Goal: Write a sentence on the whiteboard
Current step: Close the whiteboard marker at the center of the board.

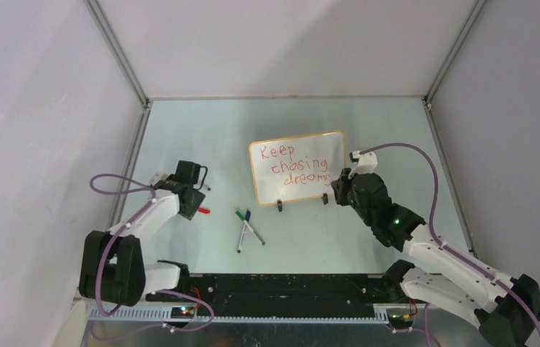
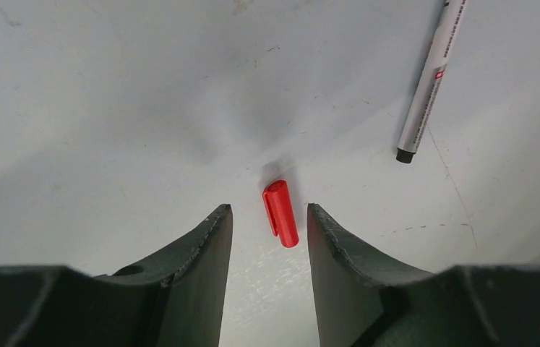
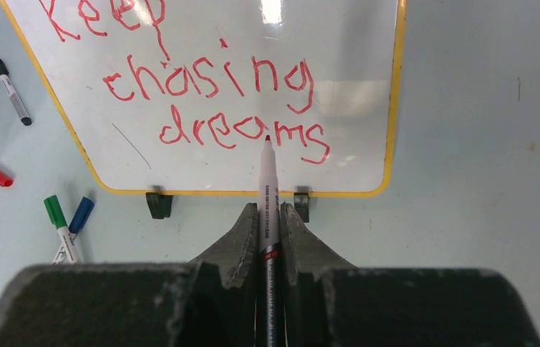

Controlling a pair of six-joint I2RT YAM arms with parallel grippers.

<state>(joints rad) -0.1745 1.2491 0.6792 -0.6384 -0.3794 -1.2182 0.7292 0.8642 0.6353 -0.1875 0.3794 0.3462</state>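
Glossy whiteboard (image 3: 353,94) reflecting light, matt scuffed table (image 2: 108,108), smooth red plastic cap (image 2: 280,213), rough-edged black jaws

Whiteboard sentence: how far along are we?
Done: the sentence, "Keep chasing dreams", fills three red lines on the whiteboard. In hand: the right gripper is shut on the uncapped red marker, tip by "dreams". The left gripper is open by the red cap on the table. Left: likely just recapping.

whiteboard (image 1: 297,168) — table centre | markers (image 1: 244,225) before it | cap (image 1: 204,210) left of markers
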